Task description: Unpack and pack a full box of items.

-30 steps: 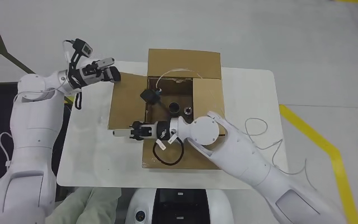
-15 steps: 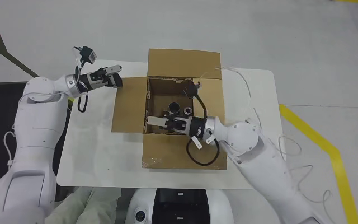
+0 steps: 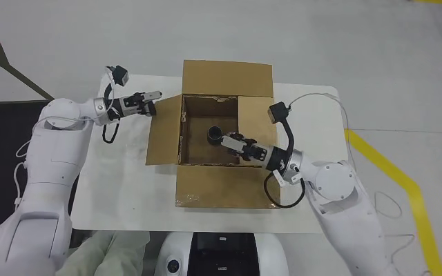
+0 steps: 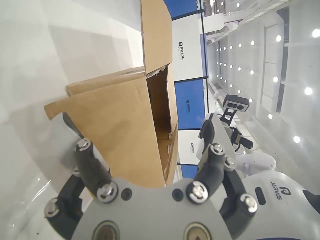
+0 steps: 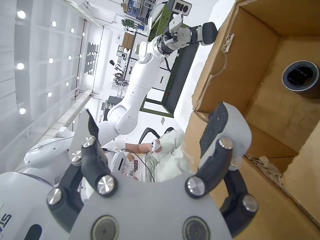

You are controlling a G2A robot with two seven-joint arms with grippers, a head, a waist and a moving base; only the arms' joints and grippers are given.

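An open cardboard box (image 3: 221, 186) sits in the middle of the white bench (image 3: 110, 179) with its flaps turned out. On the box floor stands a black open-topped cylinder (image 3: 215, 132), upright and a little toward the far wall. The right wrist view shows it (image 5: 300, 78) on bare cardboard, clear of the inner walls.

The right tool (image 3: 231, 140) hangs over the box opening, just beside the cylinder and apart from it. Its fingers (image 5: 217, 123) are spread wide with nothing between them.

Across the box, the left tool (image 3: 150, 96) is at the far corner of the side flap (image 3: 163, 134), the one on the robot's left, which lies out over the bench. This tool is spread as well. In its own wrist view the flap's edge (image 4: 120, 126) runs in between the two fingers (image 4: 212, 136). I cannot tell whether either finger touches the cardboard.
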